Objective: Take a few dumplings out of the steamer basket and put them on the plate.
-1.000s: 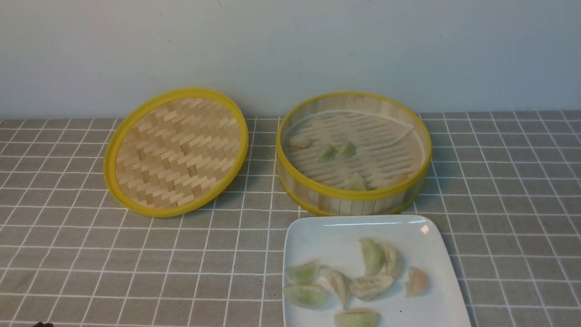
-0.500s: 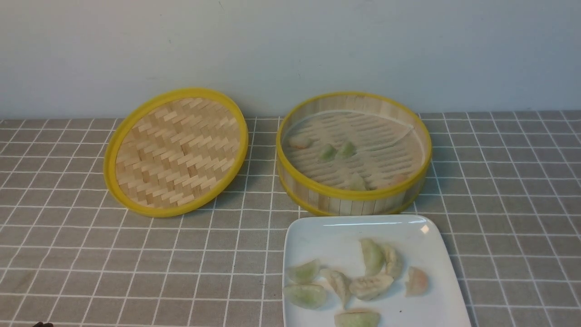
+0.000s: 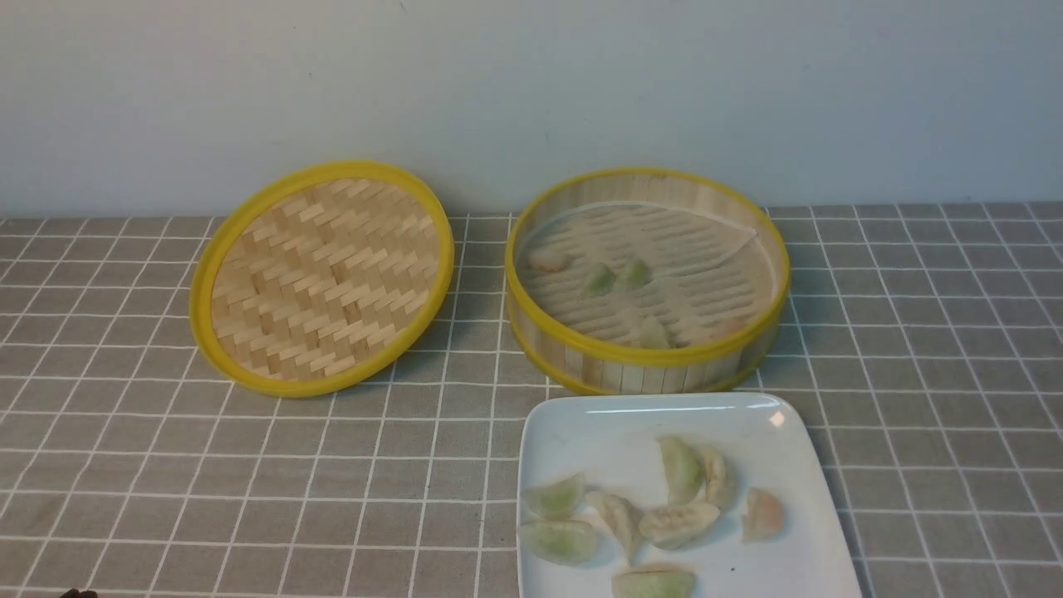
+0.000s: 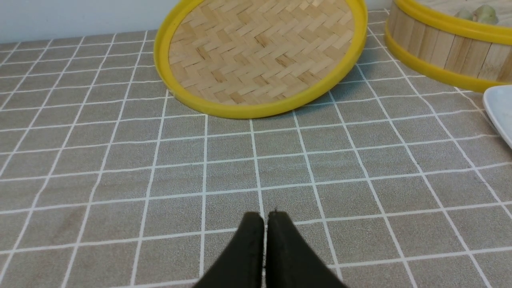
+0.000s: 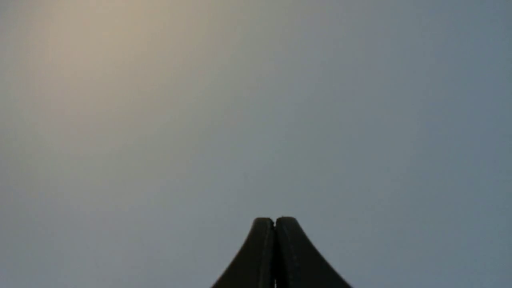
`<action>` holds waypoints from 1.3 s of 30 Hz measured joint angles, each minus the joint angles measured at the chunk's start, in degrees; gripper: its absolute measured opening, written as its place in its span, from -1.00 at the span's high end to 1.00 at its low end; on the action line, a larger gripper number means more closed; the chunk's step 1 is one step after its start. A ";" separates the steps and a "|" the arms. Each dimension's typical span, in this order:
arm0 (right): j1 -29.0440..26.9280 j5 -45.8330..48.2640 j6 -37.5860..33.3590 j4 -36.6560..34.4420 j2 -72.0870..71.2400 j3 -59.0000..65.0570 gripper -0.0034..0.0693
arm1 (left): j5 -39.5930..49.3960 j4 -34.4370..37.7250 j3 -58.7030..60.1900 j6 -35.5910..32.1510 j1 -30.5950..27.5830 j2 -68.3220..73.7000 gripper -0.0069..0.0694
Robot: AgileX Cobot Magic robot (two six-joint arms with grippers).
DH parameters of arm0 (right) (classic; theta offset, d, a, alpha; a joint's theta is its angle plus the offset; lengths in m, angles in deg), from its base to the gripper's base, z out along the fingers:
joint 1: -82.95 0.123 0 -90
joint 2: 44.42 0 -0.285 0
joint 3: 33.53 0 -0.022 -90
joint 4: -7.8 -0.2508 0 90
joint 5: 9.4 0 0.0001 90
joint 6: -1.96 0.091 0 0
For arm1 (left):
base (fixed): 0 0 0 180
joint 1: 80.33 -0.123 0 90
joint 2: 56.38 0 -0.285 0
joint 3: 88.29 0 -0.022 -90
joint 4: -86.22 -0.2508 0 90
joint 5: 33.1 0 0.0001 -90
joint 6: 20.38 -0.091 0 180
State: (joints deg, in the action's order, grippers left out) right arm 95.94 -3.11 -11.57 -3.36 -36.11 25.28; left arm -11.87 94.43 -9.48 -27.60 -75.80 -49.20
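Note:
The steamer basket (image 3: pixel 648 353) stands at the back right of centre and holds several dumplings (image 3: pixel 616 277). Its wall also shows in the left wrist view (image 4: pixel 436 48). The white plate (image 3: pixel 598 432) sits just in front of it with several dumplings (image 3: pixel 677 523) on it; its corner shows in the left wrist view (image 4: pixel 498 110). My left gripper (image 4: pixel 265 216) is shut and empty, low over the cloth, well short of the lid. My right gripper (image 5: pixel 275 220) is shut and empty, facing a blank grey surface. Only a dark tip shows at the front view's bottom left corner.
The flat woven yellow-rimmed lid (image 3: pixel 324 278) leans tilted at the back left, also in the left wrist view (image 4: pixel 260 52). A grey checked cloth (image 3: pixel 249 482) covers the table. A pale wall runs behind.

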 joint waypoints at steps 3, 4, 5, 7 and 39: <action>-7.21 7.76 -0.75 1.55 0.00 7.67 0.94 | 0.00 0.00 0.00 0.00 0.00 0.00 0.83; -7.21 8.04 -0.82 1.55 0.00 8.14 0.94 | 0.00 0.00 0.00 0.00 0.00 0.00 0.83; -9.46 9.52 -0.83 1.62 0.00 11.36 0.94 | 0.00 0.00 0.00 0.00 0.00 0.00 0.83; -11.98 10.86 -0.83 1.62 -0.21 16.39 0.94 | 0.00 0.00 0.00 0.00 0.00 0.00 0.83; -14.70 16.09 -0.87 1.97 -1.05 19.60 0.94 | 0.01 0.00 0.00 0.00 0.00 0.00 0.83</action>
State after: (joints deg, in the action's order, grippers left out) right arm 81.24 12.98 -12.44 -1.39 -37.16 44.87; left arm -11.86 94.43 -9.48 -27.60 -75.80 -49.20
